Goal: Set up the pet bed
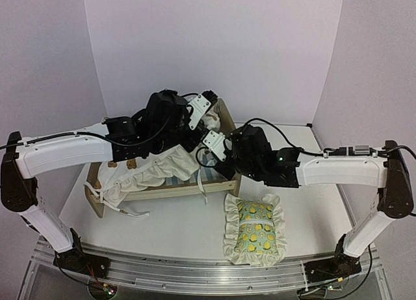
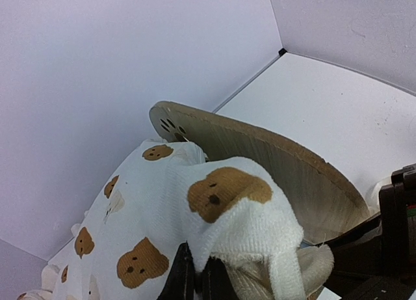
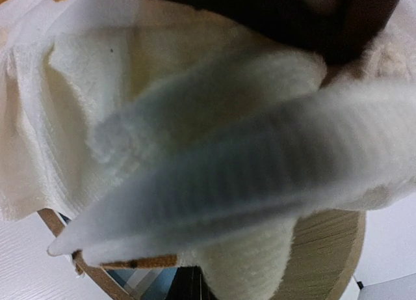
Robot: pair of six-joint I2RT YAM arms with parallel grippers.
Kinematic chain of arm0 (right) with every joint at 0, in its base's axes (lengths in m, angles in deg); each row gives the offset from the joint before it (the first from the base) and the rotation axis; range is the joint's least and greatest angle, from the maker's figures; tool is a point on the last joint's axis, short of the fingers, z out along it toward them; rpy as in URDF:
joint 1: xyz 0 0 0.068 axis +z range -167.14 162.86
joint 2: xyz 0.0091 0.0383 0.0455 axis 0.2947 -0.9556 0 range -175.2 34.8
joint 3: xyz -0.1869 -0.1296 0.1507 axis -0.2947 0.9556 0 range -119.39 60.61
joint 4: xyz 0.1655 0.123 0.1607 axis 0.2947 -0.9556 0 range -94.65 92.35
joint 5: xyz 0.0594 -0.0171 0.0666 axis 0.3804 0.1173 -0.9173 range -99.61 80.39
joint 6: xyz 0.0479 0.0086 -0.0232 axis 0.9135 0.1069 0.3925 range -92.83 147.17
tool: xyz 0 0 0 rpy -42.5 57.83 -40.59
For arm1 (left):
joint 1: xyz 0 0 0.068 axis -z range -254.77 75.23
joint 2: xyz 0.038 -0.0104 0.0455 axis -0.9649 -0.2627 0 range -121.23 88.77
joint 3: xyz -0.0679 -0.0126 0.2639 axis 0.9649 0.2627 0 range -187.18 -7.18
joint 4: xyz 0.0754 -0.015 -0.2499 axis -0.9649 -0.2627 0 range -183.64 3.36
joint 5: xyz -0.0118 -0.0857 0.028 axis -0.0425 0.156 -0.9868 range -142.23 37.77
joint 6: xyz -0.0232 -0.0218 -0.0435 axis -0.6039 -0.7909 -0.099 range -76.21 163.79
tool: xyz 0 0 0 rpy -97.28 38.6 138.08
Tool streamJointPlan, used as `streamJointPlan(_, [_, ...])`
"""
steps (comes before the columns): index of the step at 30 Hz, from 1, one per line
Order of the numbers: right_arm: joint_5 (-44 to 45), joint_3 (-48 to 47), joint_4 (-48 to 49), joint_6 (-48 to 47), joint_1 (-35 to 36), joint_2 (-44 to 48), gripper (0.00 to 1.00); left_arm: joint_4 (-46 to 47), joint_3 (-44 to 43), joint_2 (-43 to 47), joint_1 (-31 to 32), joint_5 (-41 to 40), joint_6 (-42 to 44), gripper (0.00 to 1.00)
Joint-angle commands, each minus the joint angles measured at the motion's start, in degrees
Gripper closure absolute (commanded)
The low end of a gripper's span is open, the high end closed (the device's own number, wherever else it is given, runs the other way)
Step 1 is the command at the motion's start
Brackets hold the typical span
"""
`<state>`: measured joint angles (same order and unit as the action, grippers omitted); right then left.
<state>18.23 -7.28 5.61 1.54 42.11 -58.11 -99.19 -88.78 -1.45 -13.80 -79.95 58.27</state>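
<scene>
Two robot arms meet over the pet bed (image 1: 162, 190), which stands on the white desk (image 1: 312, 189) left of centre, its long side across the overhead view and its rounded headboard (image 2: 273, 163) at the far right end, towards the back wall. The cream bear-print cushion (image 1: 153, 173) lies rumpled along the frame, bunched against the front rail and spilling over the left end, with one white tie (image 1: 133, 213) trailing onto the desk in front. A strip of the blue-and-white striped base (image 1: 207, 176) shows at the right end, just beside the raised cloth. The left end effector (image 2: 198, 280) is closed on a fold of the cushion, holding a bear-printed corner up close in front of the headboard, whose paw-print cutout (image 2: 168, 124) shows just above the fabric in the left wrist view. The right end effector (image 3: 192, 288) reaches in from the right at the same end of the bed and is closed. Its wrist camera is filled with blurred cream cloth and a ribbed tie running across the lens, so whether any fabric is pinched between its fingers cannot be told. The wooden headboard edge curves along the bottom of that view. The small green lemon-print pillow (image 1: 255, 230), ruffled in cream, lies flat on the desk in front of the bed's right end, apart from both arms.
</scene>
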Motion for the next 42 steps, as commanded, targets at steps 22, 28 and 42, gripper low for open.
streamJointPlan(22, [12.30, -3.01, 11.42, -13.10, -0.01, 1.81, 1.00, 1.95, 2.15, -0.09, -0.04, 1.91, 0.17, 1.00])
streamJointPlan(28, [14.32, -0.02, 9.13, -7.55, 0.04, 1.33, 0.82, 1.90, 2.08, -0.72, -0.06, 2.63, 0.15, 1.00])
streamJointPlan(42, [6.52, -1.46, -13.95, 14.65, 0.24, 11.56, 0.37, -0.57, -0.16, -4.40, -0.06, 6.34, -0.57, 1.00])
